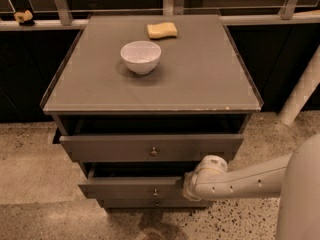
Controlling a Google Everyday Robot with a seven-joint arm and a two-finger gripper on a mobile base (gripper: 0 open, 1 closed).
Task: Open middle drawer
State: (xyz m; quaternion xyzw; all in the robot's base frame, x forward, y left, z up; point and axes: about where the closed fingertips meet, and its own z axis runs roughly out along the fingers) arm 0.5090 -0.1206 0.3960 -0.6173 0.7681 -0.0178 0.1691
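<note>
The middle drawer (132,188) is the second of three grey-brown fronts on the cabinet, with a small round knob (155,192) at its centre. It stands pulled out a little, and a dark gap shows above its front. My gripper (187,185) is at the end of the white arm coming in from the right. It is against the right part of this drawer's front, just right of the knob. The arm's wrist hides it.
The top drawer (150,147) also stands partly out, overhanging the middle one. The bottom front (130,203) sits low behind. On the cabinet top (210,79) are a white bowl (141,56) and a yellow sponge (162,30). A white post (300,91) stands at the right.
</note>
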